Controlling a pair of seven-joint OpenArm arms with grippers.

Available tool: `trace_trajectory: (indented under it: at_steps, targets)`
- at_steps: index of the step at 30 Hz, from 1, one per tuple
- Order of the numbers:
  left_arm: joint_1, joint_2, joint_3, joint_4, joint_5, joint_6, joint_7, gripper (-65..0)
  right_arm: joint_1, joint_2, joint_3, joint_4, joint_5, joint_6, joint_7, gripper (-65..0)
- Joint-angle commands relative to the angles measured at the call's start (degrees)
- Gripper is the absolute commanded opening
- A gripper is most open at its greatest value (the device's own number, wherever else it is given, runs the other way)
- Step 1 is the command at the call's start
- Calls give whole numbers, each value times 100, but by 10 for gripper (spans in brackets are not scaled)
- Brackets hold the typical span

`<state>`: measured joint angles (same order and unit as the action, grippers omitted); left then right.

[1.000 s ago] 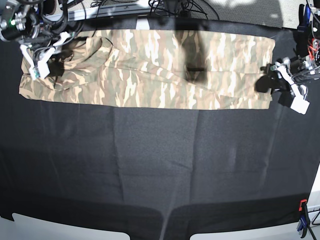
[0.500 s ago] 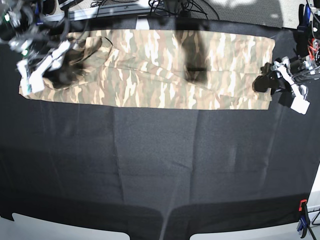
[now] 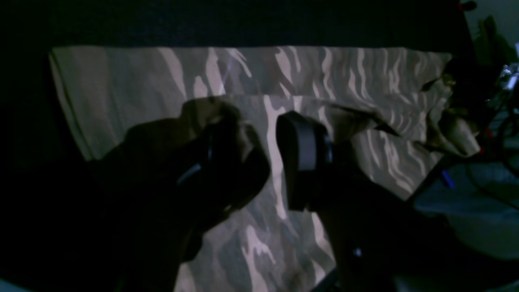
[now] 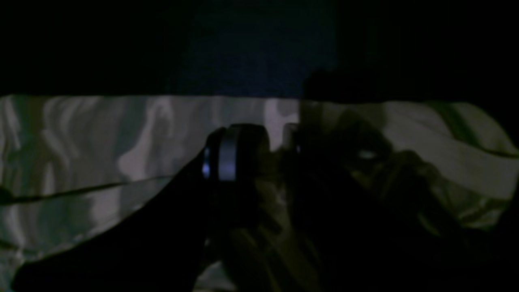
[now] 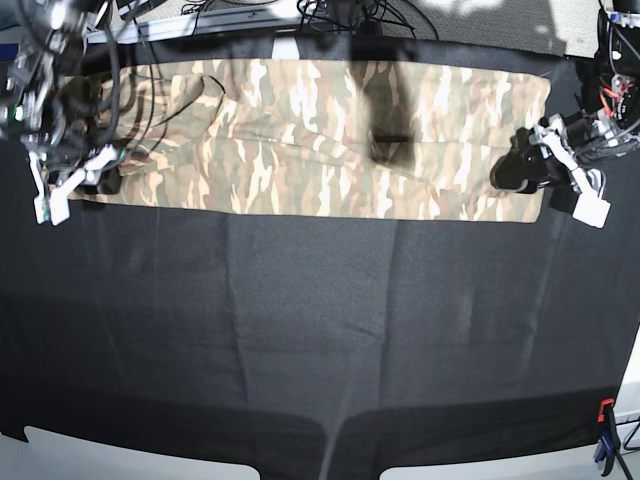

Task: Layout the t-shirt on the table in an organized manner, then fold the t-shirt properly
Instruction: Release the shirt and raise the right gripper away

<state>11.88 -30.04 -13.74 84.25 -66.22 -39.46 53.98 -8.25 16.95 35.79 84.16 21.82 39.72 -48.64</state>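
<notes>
The t-shirt (image 5: 300, 140) lies folded into a long band across the 12 o'clock side of the black surface (image 5: 320, 330). The left gripper (image 3: 271, 162) sits at the band's 3 o'clock end, partly open, with nothing between its jaws. The right gripper (image 4: 275, 158) sits at the 9 o'clock end; it is partly open.

Bare table (image 5: 320, 340) lies before the t-shirt (image 5: 300, 140).
</notes>
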Motion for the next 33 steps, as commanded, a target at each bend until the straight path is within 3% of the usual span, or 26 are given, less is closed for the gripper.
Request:
trace_trajectory:
  at_steps: [1, 4, 8, 10, 19, 25, 30, 33]
  targets:
    - [-46, -96, -57, 94, -133, -54, -35, -443, 66, 105, 35, -87, 39, 28, 17, -488]
    - [-46, -96, -57, 94, -133, -54, 138, -443, 61, 101, 37, -450, -37, 28, 28, -488]
    - [-48, -96, -57, 94, -133, -54, 146, -443, 70, 164, 37, -546, -409, 28, 433, -488]
    - [-46, -96, -57, 92, -131, -54, 151, -443, 96, 269, 37, -546, -376, -133, 411, -488]
    - [-48, -175, -59, 94, -136, -54, 129, -443, 94, 885, 162, -83, 1644, 28, -540, -488]
    - [-76, -254, -59, 94, 44, -54, 125, -441, 96, 1067, 944, 776, 2962, 28, -1342, -488]
    - [-74, -251, -57, 94, 619, -54, 216, -283, 92, 1062, 1707, 1510, 3388, 28, -1652, -487]
    - [-76, -254, -57, 94, 680, 328, 365, -221, 94, 1064, 2050, 1757, 3390, 28, -1650, -487]
